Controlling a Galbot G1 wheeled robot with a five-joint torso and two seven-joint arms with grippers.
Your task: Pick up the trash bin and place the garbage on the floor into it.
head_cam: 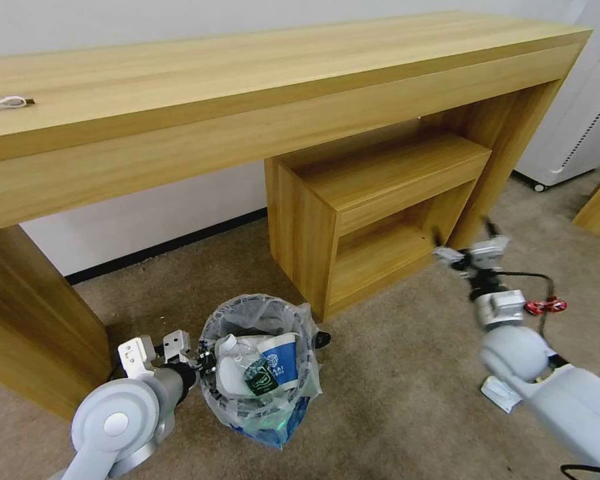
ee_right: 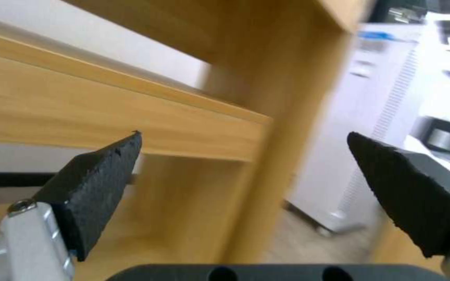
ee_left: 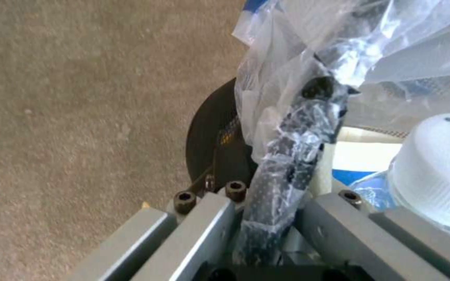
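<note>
The trash bin (head_cam: 260,360), a small round wire bin lined with a crinkly clear bag, stands low over the beige floor (head_cam: 393,373) in front of the desk. Inside lie a blue-white paper cup (head_cam: 278,363), white items and a clear plastic bottle with a green label. My left gripper (head_cam: 203,360) is shut on the bin's near-left rim. In the left wrist view the bag-wrapped rim (ee_left: 293,156) runs between that gripper's fingers (ee_left: 204,222), with a white bottle cap (ee_left: 438,168) beside it. My right gripper (head_cam: 463,243) hangs open in the air by the shelf unit, its pads (ee_right: 100,183) wide apart with nothing between. A red wrapper (head_cam: 545,306) lies on the carpet right of that arm.
A long wooden desk (head_cam: 247,100) spans the back, with a white cable (head_cam: 3,103) on its left end. A lower wooden shelf unit (head_cam: 373,207) stands under it, right of the bin. A white appliance (head_cam: 580,120) is at the far right. A small dark object (head_cam: 322,339) lies beside the bin.
</note>
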